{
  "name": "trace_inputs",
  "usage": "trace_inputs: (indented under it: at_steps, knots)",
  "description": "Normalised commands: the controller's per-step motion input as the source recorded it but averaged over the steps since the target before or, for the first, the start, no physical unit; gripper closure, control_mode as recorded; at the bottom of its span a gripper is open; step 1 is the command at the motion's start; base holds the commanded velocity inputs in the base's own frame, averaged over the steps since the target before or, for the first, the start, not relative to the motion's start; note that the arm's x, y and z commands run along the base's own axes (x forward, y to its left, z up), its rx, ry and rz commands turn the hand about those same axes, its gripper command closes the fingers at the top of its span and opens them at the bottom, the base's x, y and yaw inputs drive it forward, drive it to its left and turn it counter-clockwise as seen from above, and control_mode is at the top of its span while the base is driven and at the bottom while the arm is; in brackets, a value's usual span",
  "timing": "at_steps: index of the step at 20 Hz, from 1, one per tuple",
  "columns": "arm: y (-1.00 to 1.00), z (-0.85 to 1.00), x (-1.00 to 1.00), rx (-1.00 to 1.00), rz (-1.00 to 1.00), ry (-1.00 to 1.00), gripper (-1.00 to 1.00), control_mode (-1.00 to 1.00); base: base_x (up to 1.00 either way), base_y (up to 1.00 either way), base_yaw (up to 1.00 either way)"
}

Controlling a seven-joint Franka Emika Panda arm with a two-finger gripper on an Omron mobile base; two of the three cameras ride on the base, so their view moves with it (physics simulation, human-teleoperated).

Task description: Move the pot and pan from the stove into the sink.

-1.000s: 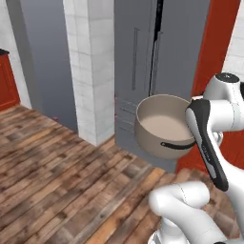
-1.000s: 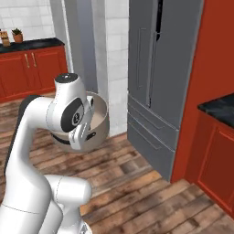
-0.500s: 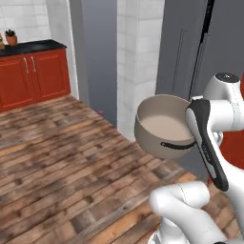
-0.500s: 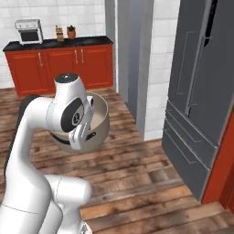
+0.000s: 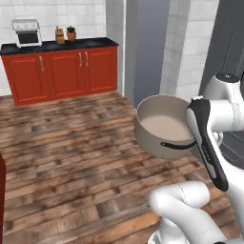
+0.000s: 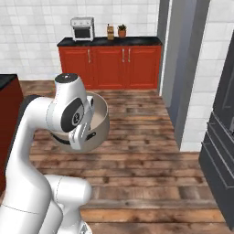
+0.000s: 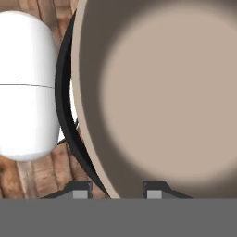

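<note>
two-finger gripper (image 7: 117,189): dark fingertips straddle the rim of the wide, deep beige-grey matte metal pot (image 5: 164,126), one inside, one outside; narrow clamp on the wall. pot carried in the air at the white arm's wrist, over the brown wood plank floor (image 5: 71,152), mouth facing up. pale bare interior, thin dark curved handle (image 5: 177,145) on its side. judged mid-transit: pot is off the stove, not yet at a sink; the pan remains to be fetched. far back: red cabinets (image 6: 109,66) under a black counter, small toaster oven (image 6: 82,28) against white tile.
</note>
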Motion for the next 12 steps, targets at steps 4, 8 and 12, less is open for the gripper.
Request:
trace_inputs:
  at_steps: [4, 8, 12]
  knots:
    - [0.0, 0.0, 0.0, 0.0, 0.0, 0.0, 1.0, 1.0, -0.05, -0.07, 0.45]
    - [0.0, 0.0, 0.0, 0.0, 0.0, 0.0, 1.0, 1.0, -0.05, -0.07, 0.45]
    - [0.0, 0.0, 0.0, 0.0, 0.0, 0.0, 1.0, 1.0, -0.05, -0.08, 0.45]
